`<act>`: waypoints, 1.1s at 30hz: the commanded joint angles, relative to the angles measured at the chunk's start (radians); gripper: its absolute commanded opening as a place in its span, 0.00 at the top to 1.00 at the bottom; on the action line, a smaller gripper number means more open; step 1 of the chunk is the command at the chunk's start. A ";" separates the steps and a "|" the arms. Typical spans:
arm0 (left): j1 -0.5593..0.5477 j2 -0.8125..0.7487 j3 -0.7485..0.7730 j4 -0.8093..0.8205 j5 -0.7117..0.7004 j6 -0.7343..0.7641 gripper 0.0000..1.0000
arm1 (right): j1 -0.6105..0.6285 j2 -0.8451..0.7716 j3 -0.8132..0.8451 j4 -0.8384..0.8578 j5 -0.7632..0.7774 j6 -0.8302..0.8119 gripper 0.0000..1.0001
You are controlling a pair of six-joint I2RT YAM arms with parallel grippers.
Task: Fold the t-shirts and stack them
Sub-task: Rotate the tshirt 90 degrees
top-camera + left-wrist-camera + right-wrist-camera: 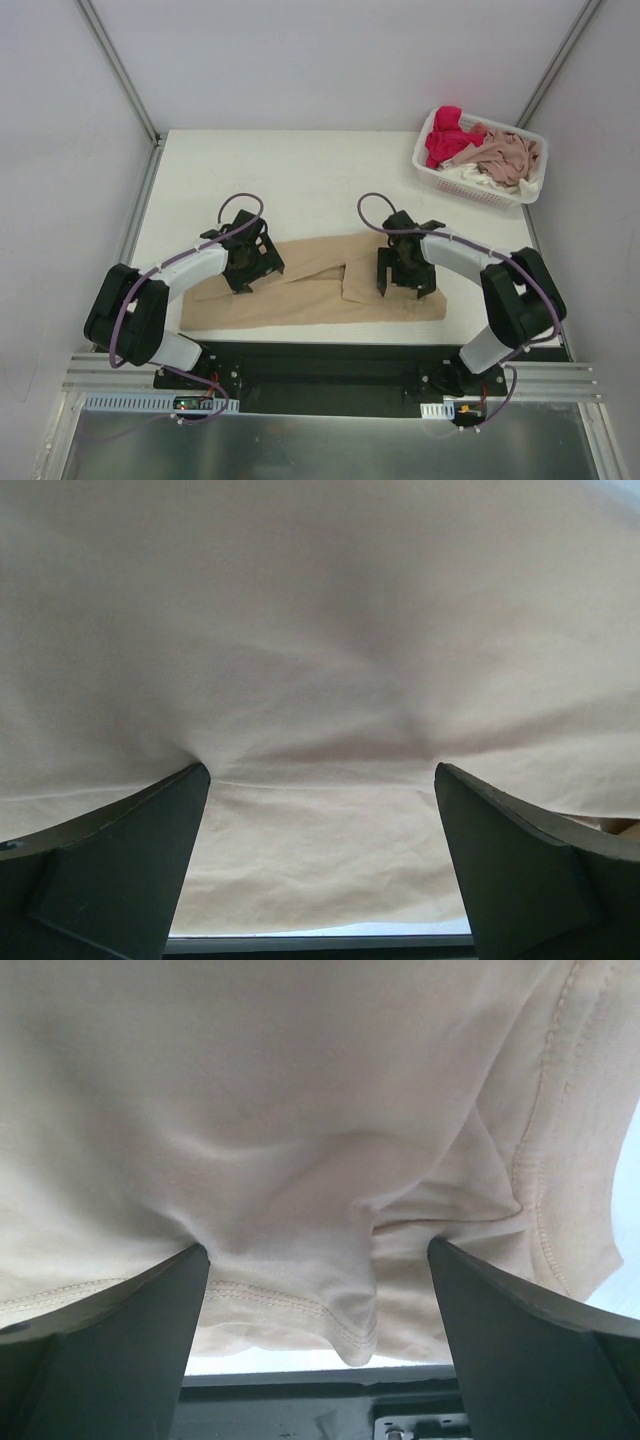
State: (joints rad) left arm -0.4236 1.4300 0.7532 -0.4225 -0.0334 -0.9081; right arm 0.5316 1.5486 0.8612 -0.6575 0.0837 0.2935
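Note:
A large tan-beige t-shirt lies spread along the front of the white table, with a fold running up its middle. My left gripper is open and pressed down on the shirt's left part; in the left wrist view plain tan cloth fills the space between its wide-apart fingers. My right gripper is open on the shirt's right part; in the right wrist view a bunched fold with a stitched hem lies between its fingers.
A white lattice basket stands at the back right corner. It holds a red-pink shirt, a dusty pink one and some white cloth. Bare table lies behind the tan shirt. Walls enclose three sides.

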 commanded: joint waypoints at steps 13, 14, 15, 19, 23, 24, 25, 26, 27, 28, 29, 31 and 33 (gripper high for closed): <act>-0.038 0.073 0.072 -0.045 0.013 -0.038 0.01 | -0.125 0.775 1.066 -0.192 -0.148 -0.188 0.03; -0.049 0.090 0.089 -0.045 0.015 -0.049 0.01 | -0.130 0.803 1.108 -0.191 -0.162 -0.189 0.03; -0.073 0.101 0.095 -0.044 0.016 -0.055 0.01 | -0.136 0.832 1.159 -0.192 -0.200 -0.186 0.03; -0.145 0.159 0.138 -0.022 0.074 -0.086 0.01 | -0.165 0.970 1.332 -0.070 -0.386 -0.177 0.03; -0.230 0.246 0.213 0.042 0.134 -0.110 0.01 | -0.163 1.059 1.481 0.105 -0.493 -0.102 0.03; -0.244 0.266 0.231 0.053 0.147 -0.115 0.01 | -0.162 1.093 1.504 0.139 -0.524 -0.085 0.03; -0.274 0.309 0.274 0.065 0.156 -0.117 0.01 | -0.157 1.108 1.519 0.210 -0.532 -0.068 0.03; -0.285 0.332 0.297 0.077 0.173 -0.118 0.01 | -0.156 1.123 1.532 0.249 -0.538 -0.050 0.03; -0.296 0.355 0.322 0.082 0.187 -0.121 0.01 | -0.156 1.149 1.556 0.283 -0.548 -0.015 0.03; -0.311 0.398 0.369 0.090 0.199 -0.121 0.01 | -0.156 1.163 1.569 0.342 -0.549 0.013 0.03; -0.319 0.418 0.391 0.102 0.211 -0.123 0.01 | -0.157 1.174 1.581 0.375 -0.558 0.031 0.03; -0.329 0.460 0.457 0.110 0.240 -0.124 0.01 | -0.159 1.196 1.604 0.473 -0.553 0.076 0.03; -0.349 0.471 0.491 0.116 0.236 -0.129 0.01 | -0.160 1.199 1.618 0.516 -0.542 0.072 0.03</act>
State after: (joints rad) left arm -0.7418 1.8347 1.1801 -0.3908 0.1455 -1.0088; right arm 0.3592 2.6934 2.4390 -0.3126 -0.4267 0.2909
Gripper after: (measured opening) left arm 0.993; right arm 0.966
